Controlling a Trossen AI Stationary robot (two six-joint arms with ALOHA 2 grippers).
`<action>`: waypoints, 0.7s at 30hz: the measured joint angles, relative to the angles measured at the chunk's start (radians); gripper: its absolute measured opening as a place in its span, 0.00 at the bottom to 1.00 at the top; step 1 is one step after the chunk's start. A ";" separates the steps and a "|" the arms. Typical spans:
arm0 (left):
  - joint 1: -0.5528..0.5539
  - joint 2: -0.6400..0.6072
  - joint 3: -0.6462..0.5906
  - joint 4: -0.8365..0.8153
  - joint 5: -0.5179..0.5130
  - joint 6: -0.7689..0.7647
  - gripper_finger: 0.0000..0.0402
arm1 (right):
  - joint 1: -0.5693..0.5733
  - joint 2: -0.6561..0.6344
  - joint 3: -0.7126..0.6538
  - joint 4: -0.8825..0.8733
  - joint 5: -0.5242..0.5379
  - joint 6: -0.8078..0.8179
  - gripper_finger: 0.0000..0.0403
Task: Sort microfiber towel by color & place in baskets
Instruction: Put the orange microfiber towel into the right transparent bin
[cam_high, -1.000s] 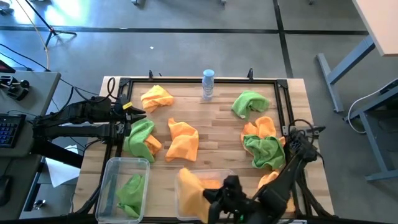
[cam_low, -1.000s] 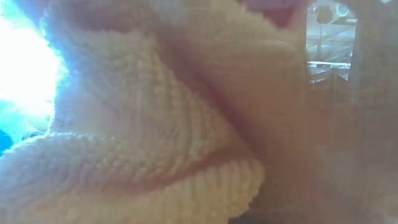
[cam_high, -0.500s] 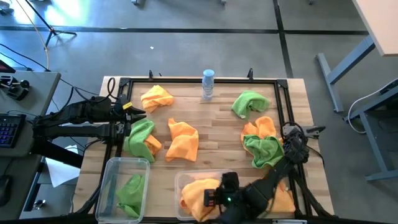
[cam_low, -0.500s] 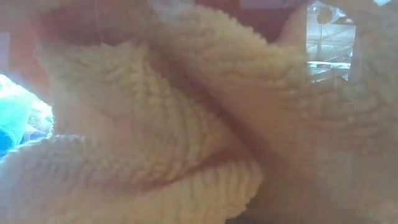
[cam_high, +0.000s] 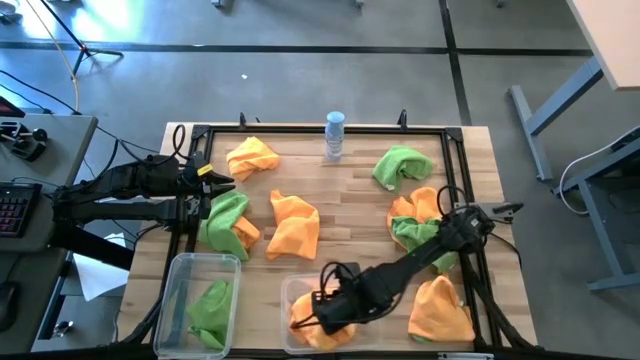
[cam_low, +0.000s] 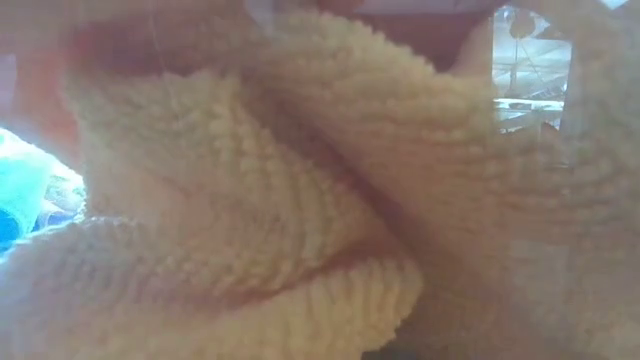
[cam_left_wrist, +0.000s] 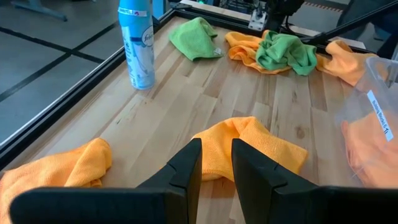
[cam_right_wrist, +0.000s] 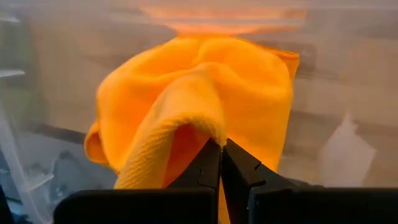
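- Fingers (cam_right_wrist: 221, 163) on my right arm are pinching shut on an orange towel (cam_right_wrist: 205, 106), lowering it inside the wider basket (cam_high: 292, 293) at the surface's near edge.
- My left fingers (cam_left_wrist: 216, 163) are hanging slightly parted and empty near the far-left corner, above another orange towel (cam_left_wrist: 249, 146).
- Bare wood is lying between the scattered towels and the spray bottle (cam_high: 334, 135).
- One green towel (cam_high: 211, 305) is sitting in the narrower basket (cam_high: 180, 268).

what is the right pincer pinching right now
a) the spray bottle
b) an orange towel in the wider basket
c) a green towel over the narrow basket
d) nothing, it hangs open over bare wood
b: the right pincer is shut on a fold of the orange towel, and the high view shows it down inside the wider basket, where the orange cloth sits.
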 joint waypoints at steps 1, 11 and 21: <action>0.000 0.000 0.000 0.000 0.000 0.000 0.18 | -0.006 0.006 0.000 0.012 -0.013 -0.011 0.00; 0.000 0.000 0.000 0.000 0.000 0.000 0.18 | -0.005 0.065 0.000 0.070 -0.017 -0.017 0.03; 0.000 0.000 0.000 0.000 0.000 0.000 0.18 | 0.018 0.061 0.017 -0.009 0.004 0.013 0.28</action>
